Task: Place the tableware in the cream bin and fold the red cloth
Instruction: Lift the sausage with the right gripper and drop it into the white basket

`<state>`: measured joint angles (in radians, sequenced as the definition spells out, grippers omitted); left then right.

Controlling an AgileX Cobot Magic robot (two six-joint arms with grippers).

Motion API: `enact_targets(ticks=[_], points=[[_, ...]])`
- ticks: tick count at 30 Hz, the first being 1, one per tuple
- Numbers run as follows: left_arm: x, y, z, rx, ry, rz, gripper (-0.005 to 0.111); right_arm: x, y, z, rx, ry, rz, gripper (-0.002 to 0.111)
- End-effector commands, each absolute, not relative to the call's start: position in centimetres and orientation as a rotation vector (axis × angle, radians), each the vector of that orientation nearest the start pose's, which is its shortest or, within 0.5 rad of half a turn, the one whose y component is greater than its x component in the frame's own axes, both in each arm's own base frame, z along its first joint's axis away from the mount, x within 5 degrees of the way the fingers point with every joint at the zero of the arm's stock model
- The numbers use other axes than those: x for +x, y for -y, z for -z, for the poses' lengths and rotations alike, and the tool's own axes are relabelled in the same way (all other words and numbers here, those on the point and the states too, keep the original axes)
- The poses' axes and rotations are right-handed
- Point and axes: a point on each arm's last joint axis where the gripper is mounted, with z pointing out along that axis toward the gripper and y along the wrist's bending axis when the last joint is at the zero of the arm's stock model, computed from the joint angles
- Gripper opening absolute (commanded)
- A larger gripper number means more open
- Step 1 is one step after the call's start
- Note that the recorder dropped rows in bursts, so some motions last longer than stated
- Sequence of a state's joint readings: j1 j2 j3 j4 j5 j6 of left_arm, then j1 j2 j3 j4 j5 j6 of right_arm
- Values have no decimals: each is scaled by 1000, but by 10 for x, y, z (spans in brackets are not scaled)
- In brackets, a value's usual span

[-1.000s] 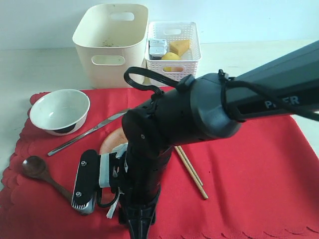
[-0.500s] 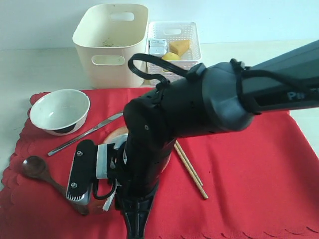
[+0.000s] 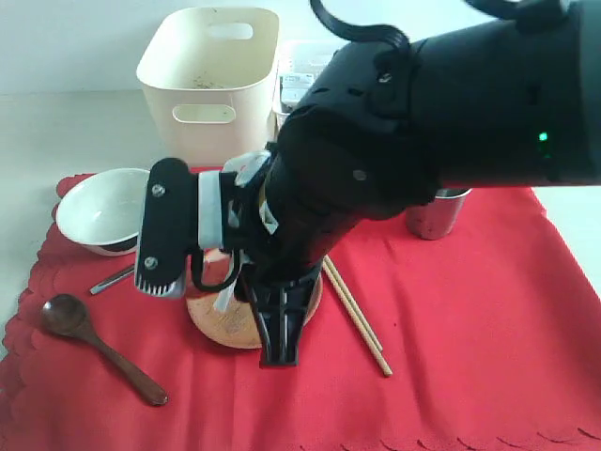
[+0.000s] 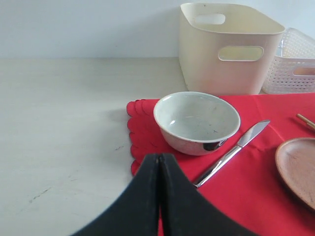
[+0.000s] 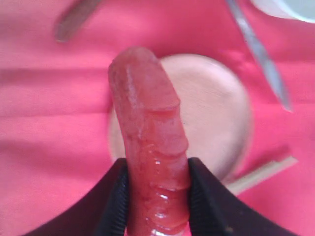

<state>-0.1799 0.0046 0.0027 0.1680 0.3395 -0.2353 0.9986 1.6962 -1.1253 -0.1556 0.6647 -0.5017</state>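
My right gripper [image 5: 157, 196] is shut on a red sausage [image 5: 147, 123] and hangs above the round wooden plate [image 5: 216, 113]. In the exterior view that arm's gripper [image 3: 277, 346] points down at the plate [image 3: 221, 324] on the red cloth [image 3: 470, 329]. Around it lie the white bowl [image 3: 108, 209], knife [image 3: 111, 279], dark spoon [image 3: 70, 318], chopsticks [image 3: 362, 324] and steel cup [image 3: 435, 211]. The cream bin [image 3: 208, 85] stands behind the cloth. My left gripper [image 4: 160, 160] is shut and empty, short of the bowl [image 4: 197, 120] and knife [image 4: 231, 152].
The white lattice basket [image 4: 295, 64] stands beside the cream bin [image 4: 226, 46], mostly hidden by the right arm in the exterior view. Bare tabletop [image 4: 64, 123] lies beside the cloth's scalloped edge. The left arm does not show in the exterior view.
The right arm has risen and swung back from the cloth's front edge, uncovering the plate and the steel cup. The tableware has not moved.
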Motion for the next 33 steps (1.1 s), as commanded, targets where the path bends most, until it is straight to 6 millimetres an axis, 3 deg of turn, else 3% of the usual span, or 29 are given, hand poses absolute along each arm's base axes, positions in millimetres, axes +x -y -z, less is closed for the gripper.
enact_targets(ticks=[1,13,22,33], points=[[54,5,-184,59,-1808,138,1,208,-269,-236,-1784,-1915,138,3],[54,5,-184,59,-1808,138,1,261,-227,-246,-1388,-2081,132,3],[54,5,-184,59,-1808,138,1,300,-209,-256,-887,-2099,-99,3],[54,5,-184,59,-1808,138,1,308,-216,-263,-807,-1977,-215,3]])
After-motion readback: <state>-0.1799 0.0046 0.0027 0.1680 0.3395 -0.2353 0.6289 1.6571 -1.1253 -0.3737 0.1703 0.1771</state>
